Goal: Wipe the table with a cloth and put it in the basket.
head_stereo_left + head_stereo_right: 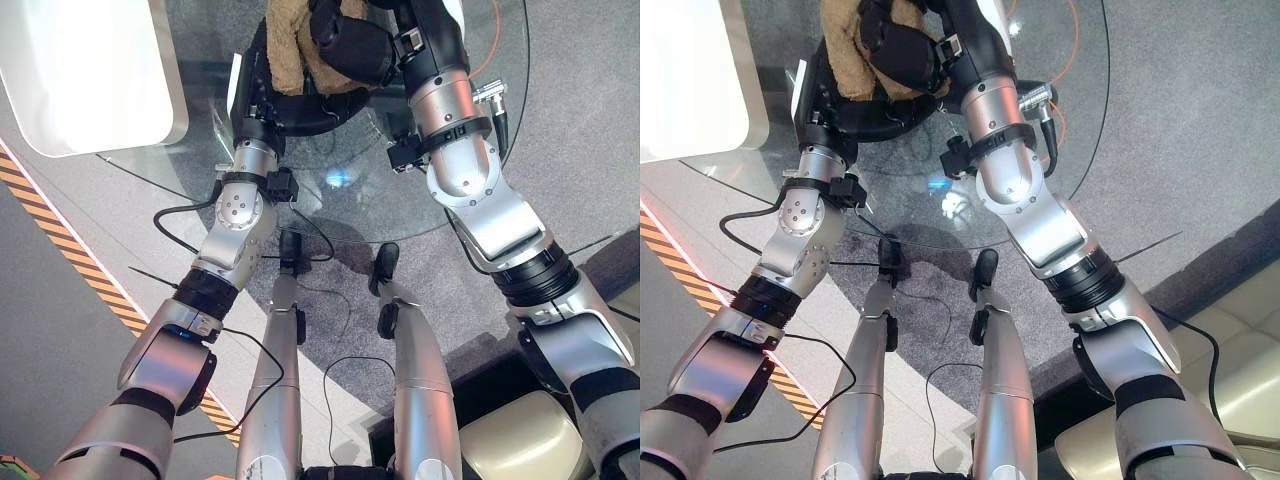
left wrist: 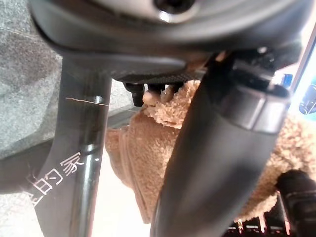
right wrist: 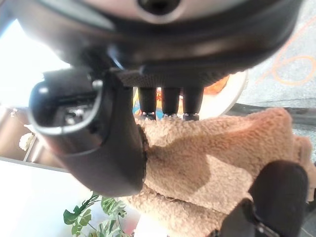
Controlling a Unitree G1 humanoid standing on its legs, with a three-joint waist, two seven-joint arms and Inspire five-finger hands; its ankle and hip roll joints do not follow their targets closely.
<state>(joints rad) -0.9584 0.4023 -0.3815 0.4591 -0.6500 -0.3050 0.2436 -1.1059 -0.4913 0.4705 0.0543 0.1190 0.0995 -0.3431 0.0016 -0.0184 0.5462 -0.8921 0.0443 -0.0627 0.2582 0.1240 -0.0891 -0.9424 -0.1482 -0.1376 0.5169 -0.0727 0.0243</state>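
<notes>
Looking down over the round clear glass worktop point(image 1: 400, 190), we see the fluffy tan fleece cloth point(image 1: 290, 50) bunched at its far side, held up by our dark right hand. Our right hand point(image 1: 350, 45) has its fingers point(image 3: 163, 101) and thumb curled round the cloth's upper part, pinching it, while our left hand point(image 1: 820, 95) sits just beside and below it, its thumb point(image 2: 212, 163) lying across the fleece and its fingers point(image 2: 140, 91) still open. Beyond the arms' left lies a white rounded-corner panel point(image 1: 90, 70), and grey carpet point(image 1: 580, 150) shows through the glass.
</notes>
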